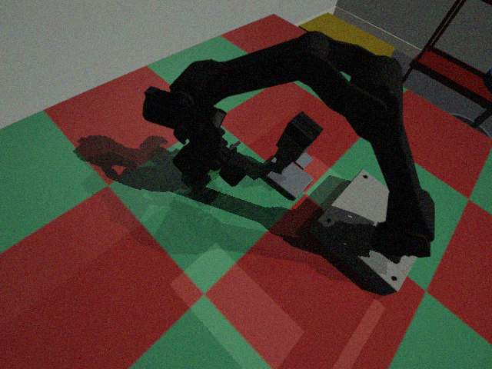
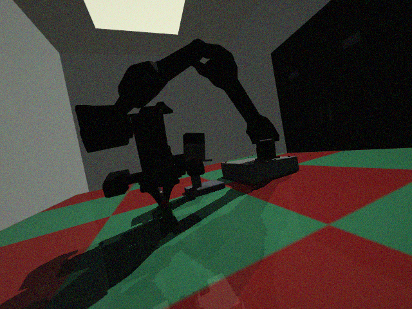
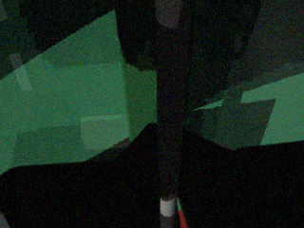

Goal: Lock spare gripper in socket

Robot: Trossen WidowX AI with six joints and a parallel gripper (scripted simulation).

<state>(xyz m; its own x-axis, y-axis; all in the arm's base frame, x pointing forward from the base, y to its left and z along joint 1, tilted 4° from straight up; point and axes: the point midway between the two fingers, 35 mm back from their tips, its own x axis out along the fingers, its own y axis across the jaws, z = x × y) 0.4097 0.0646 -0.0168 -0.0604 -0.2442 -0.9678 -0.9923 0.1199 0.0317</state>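
My gripper (image 2: 163,202) (image 3: 159,130) points down, shut on what looks like the lock pin (image 3: 167,207), a thin dark bar with a pale band that runs up the wrist view between the fingers. A small dark upright (image 2: 170,222), which appears to be the mount's socket, stands right under the fingers; whether the pin is in it is hidden. My fingertips are lost in the dark in the top view. A dark block on a narrow neck (image 1: 297,137) (image 2: 194,149), apparently the spare gripper, stands apart on a grey plate (image 1: 291,181) (image 2: 211,187).
The arm's pale base plate (image 1: 364,196) lies beyond the grey plate. The arm arches over the spare gripper's side of the scene. Heavy shadow covers the checkered floor (image 1: 59,294) under the gripper. A dark red frame (image 1: 457,73) stands in the far background.
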